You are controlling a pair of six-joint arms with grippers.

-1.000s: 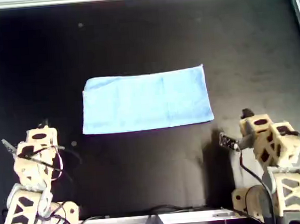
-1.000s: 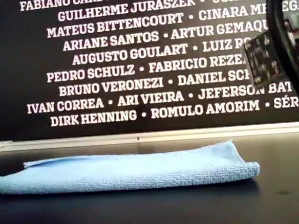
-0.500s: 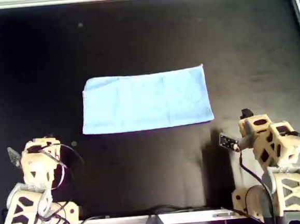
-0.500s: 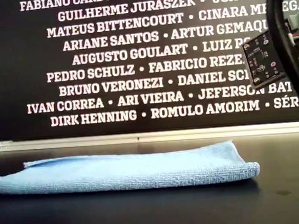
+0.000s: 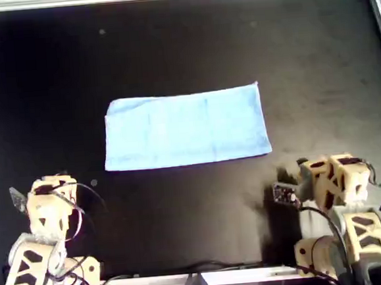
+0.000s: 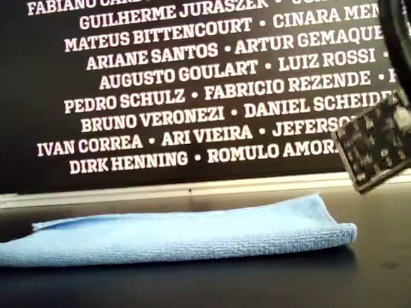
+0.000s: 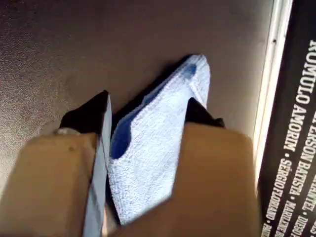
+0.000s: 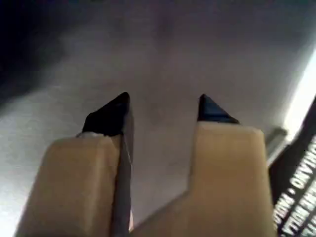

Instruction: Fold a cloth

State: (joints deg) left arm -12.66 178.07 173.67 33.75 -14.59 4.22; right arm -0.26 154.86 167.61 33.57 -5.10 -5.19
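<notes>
Since half a second ago the right gripper (image 8: 163,111) has dropped lower and drawn back, jaws apart over bare table (image 5: 169,45); the left gripper (image 7: 148,111), also open and empty, has stayed put. The cloth (image 5: 186,127) lies flat, already doubled over, well ahead of both grippers and untouched, so the fold looks finished or paused.

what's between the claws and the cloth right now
Nothing visible. In the overhead view only bare black table lies between the cloth and both arms, and each wrist view shows open jaws with nothing blocking ahead.
</notes>
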